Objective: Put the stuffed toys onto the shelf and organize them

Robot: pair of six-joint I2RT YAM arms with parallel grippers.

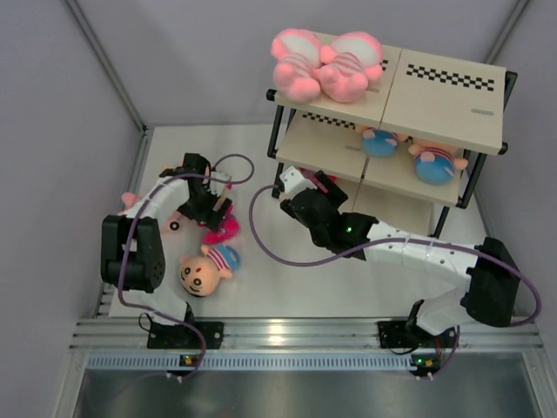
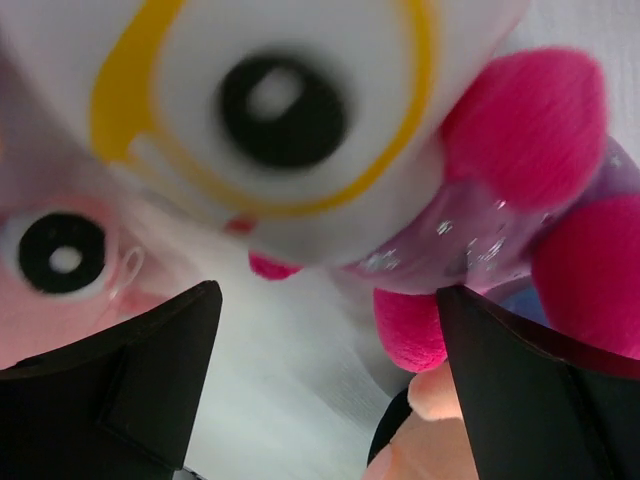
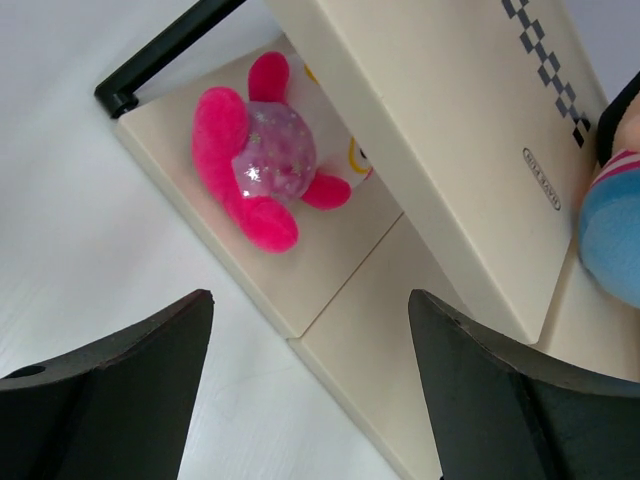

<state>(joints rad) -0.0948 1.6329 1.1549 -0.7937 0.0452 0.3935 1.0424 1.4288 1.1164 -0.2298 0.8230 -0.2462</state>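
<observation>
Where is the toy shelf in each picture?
Top external: the shelf stands at the upper right, by the back wall.
Left wrist: not in it.
Right wrist: the shelf fills the upper right, running from the top edge down to the bottom edge.
Shared landmark: the black-and-white checkered strip on one of its boards.

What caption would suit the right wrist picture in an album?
Open right gripper hangs before the shelf, a magenta toy lying on its lowest board.
</observation>
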